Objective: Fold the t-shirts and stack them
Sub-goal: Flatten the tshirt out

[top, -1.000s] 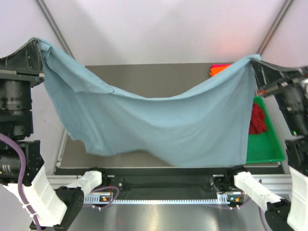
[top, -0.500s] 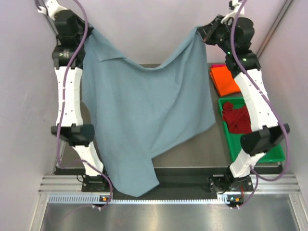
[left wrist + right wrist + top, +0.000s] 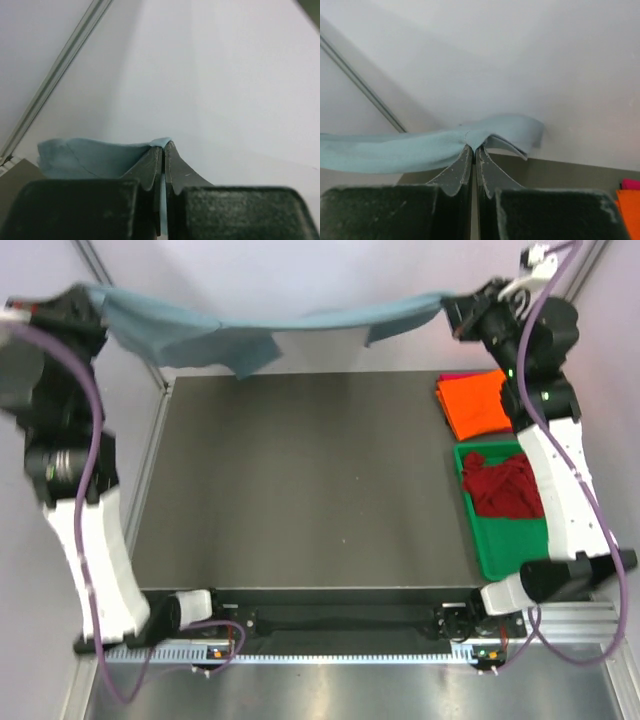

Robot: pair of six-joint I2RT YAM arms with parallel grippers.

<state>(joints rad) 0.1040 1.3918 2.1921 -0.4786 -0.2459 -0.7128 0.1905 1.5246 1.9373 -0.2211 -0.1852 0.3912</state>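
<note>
The dusty blue-grey t-shirt point(image 3: 290, 328) is stretched in the air as a nearly level band above the table's far edge, one loose flap drooping near its left end. My left gripper point(image 3: 92, 298) is shut on its left corner, and my right gripper point(image 3: 455, 312) is shut on its right corner. In the left wrist view the jaws point(image 3: 163, 146) pinch the blue cloth point(image 3: 90, 157). The right wrist view shows that gripper point(image 3: 473, 148) clamped on a bunched fold point(image 3: 395, 150). A folded orange t-shirt point(image 3: 475, 405) lies over a magenta-pink one point(image 3: 455, 377) at the table's far right. The dark red t-shirt point(image 3: 505, 485) lies crumpled in the green tray point(image 3: 500, 560).
The dark table point(image 3: 300, 490) lies bare under the raised shirt. White walls and slanted frame posts point(image 3: 125, 315) close in the back and sides. Both arms reach up tall from their bases at the near edge.
The blue-grey t-shirt hung down over the table half a second ago. Now both arms have swung it up and back, so it spans level past the far edge.
</note>
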